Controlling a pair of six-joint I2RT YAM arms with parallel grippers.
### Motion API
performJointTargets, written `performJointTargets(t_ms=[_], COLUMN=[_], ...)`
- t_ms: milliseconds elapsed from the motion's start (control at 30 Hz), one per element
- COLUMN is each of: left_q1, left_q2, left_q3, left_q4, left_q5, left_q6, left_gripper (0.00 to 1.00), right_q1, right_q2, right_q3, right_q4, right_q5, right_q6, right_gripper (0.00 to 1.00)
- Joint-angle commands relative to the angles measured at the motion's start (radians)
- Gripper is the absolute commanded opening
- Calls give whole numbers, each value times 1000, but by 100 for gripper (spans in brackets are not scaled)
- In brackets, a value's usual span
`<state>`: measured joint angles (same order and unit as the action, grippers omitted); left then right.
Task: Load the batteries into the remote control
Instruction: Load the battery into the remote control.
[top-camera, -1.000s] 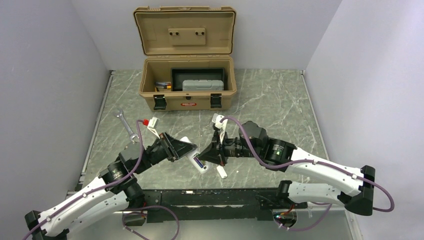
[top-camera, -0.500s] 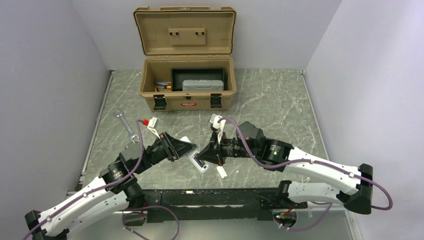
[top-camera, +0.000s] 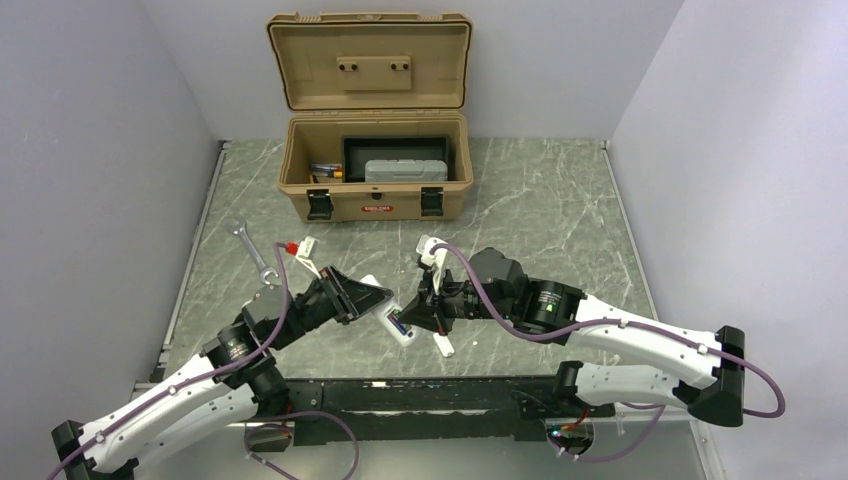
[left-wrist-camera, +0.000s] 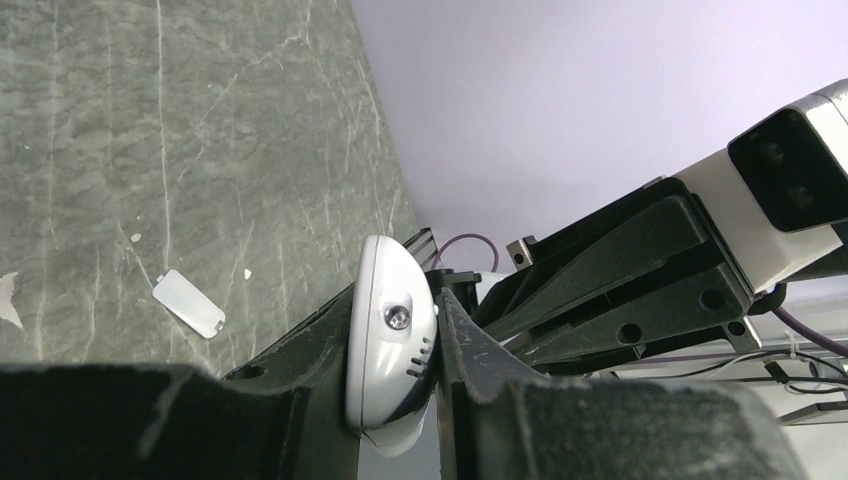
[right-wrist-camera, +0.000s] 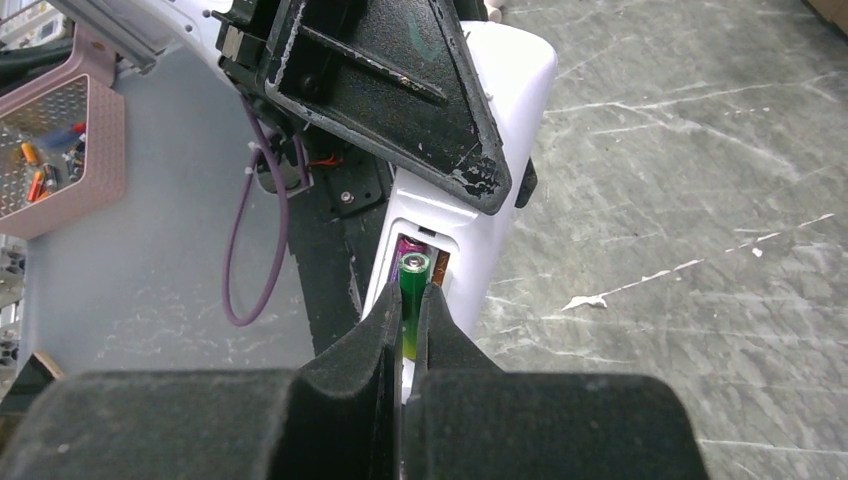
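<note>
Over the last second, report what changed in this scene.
The right end effector, shut on the green battery, eased left toward the open compartment of the remote control. Nothing was grasped or released. The left end effector kept gripping the remote control; purple battery, toolbox and wrench stayed put.

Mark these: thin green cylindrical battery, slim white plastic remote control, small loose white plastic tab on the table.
Green cylindrical battery (right-wrist-camera: 411, 285), right wrist view, its shaft.
Slim white plastic remote control (left-wrist-camera: 385, 360), left wrist view, rounded end face.
Small loose white plastic tab (left-wrist-camera: 190, 303), left wrist view, flat centre.
</note>
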<state>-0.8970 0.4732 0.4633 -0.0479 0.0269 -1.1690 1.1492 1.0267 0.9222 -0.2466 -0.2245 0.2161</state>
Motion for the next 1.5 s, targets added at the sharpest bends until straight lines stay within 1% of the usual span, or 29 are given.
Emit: performJointTargets(t_ms=[0,400,567,867,1133,1233,1467], left_q1=[1,0,0,1,1,0,0], left_q2=[-17,-7,-3,10,5,8,18], left_q3=[13,16,14,13,7,9,12], left_q4=[81,88,98,113,117,118,123], left_q5=[10,21,26,42,43,45,49], left_q6=[-33,-30,-31,-34,-36,-36,-36], left_gripper=[0,0,0,0,0,0,0], right_q1=[-1,1,1,3,9,13,21], right_q2=[-9,2,14,26,42,50,64], right_q3=[-8,-26,-21,-18,-20,-17,-14], right_q4=[-43,-18,-13,11,31,27,12], right_q5=[63,77,90,115,103,102,112], right_q6=[-41,-35,-43,-63,-72,-75,-76], right_gripper=[0,0,3,3,4,6,15])
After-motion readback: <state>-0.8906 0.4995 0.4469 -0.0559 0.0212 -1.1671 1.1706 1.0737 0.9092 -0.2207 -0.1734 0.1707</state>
